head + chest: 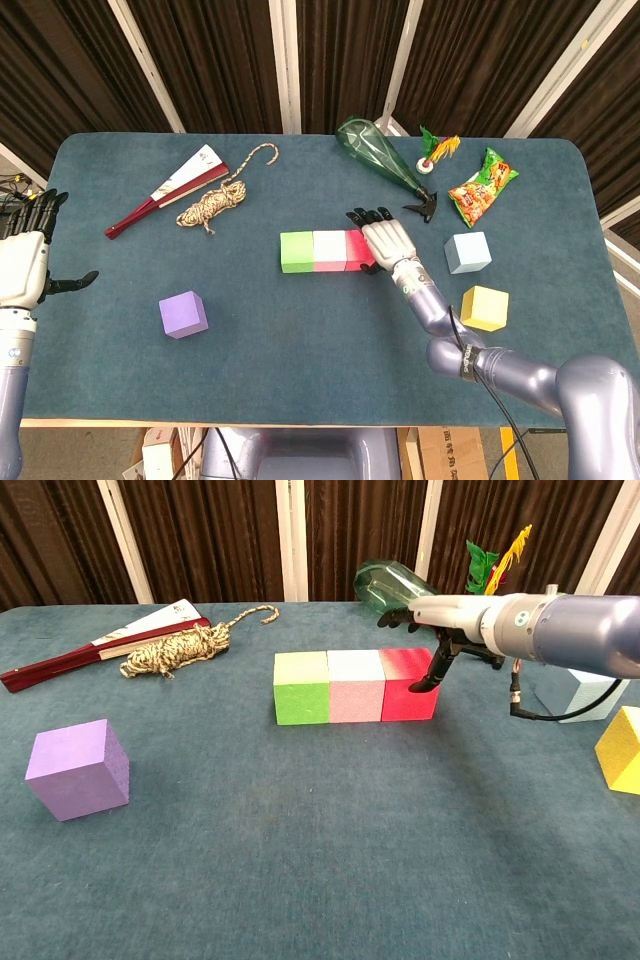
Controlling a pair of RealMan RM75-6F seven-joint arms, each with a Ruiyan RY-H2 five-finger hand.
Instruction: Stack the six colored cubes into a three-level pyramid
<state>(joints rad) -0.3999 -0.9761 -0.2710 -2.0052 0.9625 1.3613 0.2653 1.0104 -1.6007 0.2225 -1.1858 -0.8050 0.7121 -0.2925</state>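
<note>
At the middle of the table [300, 320], you have the bottom row laid: green cube [296, 251], pink cube [329, 250] and red cube [358, 247] stand side by side, faces touching, in a straight line running left to right. That is the first level, as far as I can judge, and nothing is stacked on it yet.

Your right hand [388, 240] lies over the right end of the red cube, fingers spread and pointing toward the far edge, a thumb or finger hanging down in front of the cube's near face in the chest view. It looks like a press or nudge, not a grip; I read the hand as open, holding nothing. Whether the palm actually touches the cube's top, I cannot tell.

Your left hand [22, 265] hovers off the left edge, open, fingers apart, empty.

Three cubes are left to place: purple cube [183, 314] toward the near left corner, blue cube [468, 252] just right of your right hand, and yellow cube [485, 307] nearer the front on the right side. Two of these must go across the seams of the row, the last on top.

Along the far edge lie a fan [165, 190], rope [215, 201], a bottle [378, 157] and a snack bag [482, 186], all well apart from the row.
</note>
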